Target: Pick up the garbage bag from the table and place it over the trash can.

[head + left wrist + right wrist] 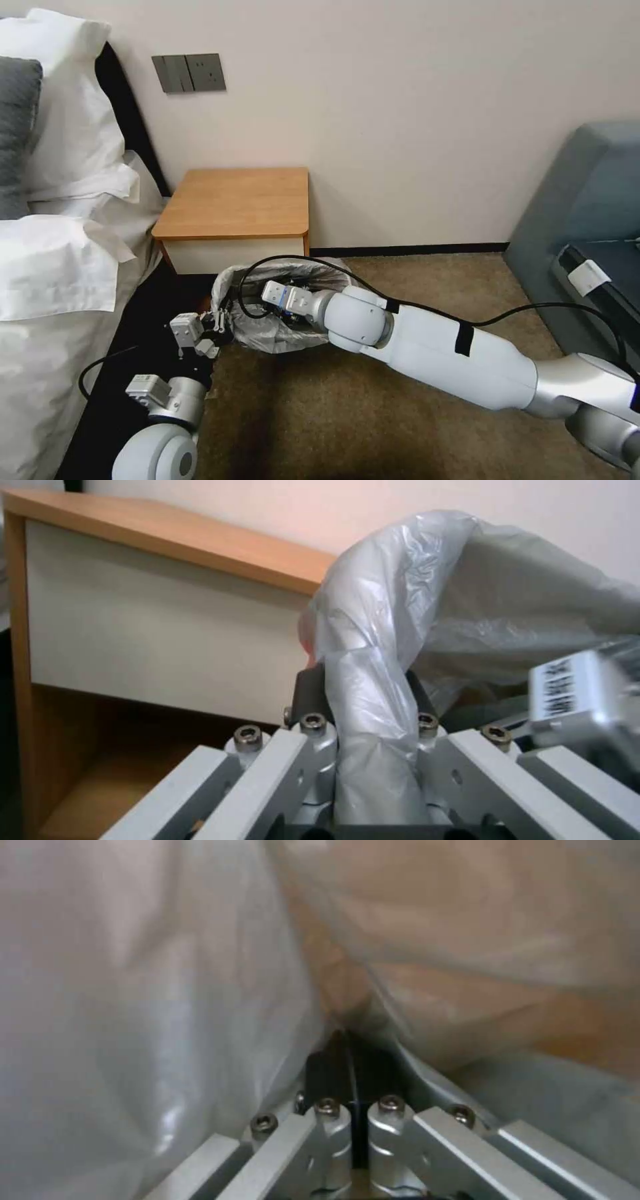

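Left gripper (363, 690) near my camera, clamped on bunched garbage bag (373, 645); right gripper (351, 1055) pinches film inside. I judge bag light, slippery; hold rim fold.

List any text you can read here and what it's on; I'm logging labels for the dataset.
None can be read.
A white sticker with black print on the right arm's housing: too blurred to read.
A white tag on the grey furniture at the right: blank or too small to tell.
The garbage bag, table and wall switch plate carry no visible lettering.
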### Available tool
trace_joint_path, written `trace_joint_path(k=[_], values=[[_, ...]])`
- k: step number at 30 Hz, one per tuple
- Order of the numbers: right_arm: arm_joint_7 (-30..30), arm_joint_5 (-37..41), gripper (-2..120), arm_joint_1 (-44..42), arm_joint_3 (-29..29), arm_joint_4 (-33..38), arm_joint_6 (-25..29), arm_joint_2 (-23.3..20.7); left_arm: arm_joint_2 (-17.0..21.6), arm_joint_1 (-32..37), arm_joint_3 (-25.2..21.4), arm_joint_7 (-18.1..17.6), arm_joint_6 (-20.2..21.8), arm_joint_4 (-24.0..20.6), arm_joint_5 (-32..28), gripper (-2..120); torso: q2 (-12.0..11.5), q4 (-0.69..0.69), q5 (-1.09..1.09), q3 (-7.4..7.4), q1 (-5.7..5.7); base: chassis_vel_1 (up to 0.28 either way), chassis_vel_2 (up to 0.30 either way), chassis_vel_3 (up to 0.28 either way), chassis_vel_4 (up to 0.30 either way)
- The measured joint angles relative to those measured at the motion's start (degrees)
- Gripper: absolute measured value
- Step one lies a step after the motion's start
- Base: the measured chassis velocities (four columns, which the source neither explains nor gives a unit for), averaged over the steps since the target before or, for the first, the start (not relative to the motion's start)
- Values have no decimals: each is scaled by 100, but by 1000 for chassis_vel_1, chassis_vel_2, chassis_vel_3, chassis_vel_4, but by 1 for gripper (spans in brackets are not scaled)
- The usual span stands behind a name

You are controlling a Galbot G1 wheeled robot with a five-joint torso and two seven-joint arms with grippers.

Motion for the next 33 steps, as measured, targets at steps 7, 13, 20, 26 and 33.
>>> trace_joint_path(k=[7,13,20,26,33], values=[[135,196,0,-4,37,-278,4,24,-27,2,47,55,4,-19,4,7,0,0,0,0,0,0,0,0,0],[408,588,0,-70,78,-310,10,30,-29,-22,58,60,11,-12,2,7,0,-1,0,0,0,0,0,0,0],[1205,1703,0,-90,124,13,12,41,-54,-80,37,15,17,133,-29,7,0,0,0,0,0,0,0,0,0],[2471,3428,0,-126,291,350,16,53,-60,-115,-8,-56,24,250,-115,7,0,0,0,-1,0,0,0,0,0],[3643,5443,0,-286,621,900,22,33,-27,-154,-53,-136,98,301,-313,7,0,0,0,0,0,0,0,0,0]])
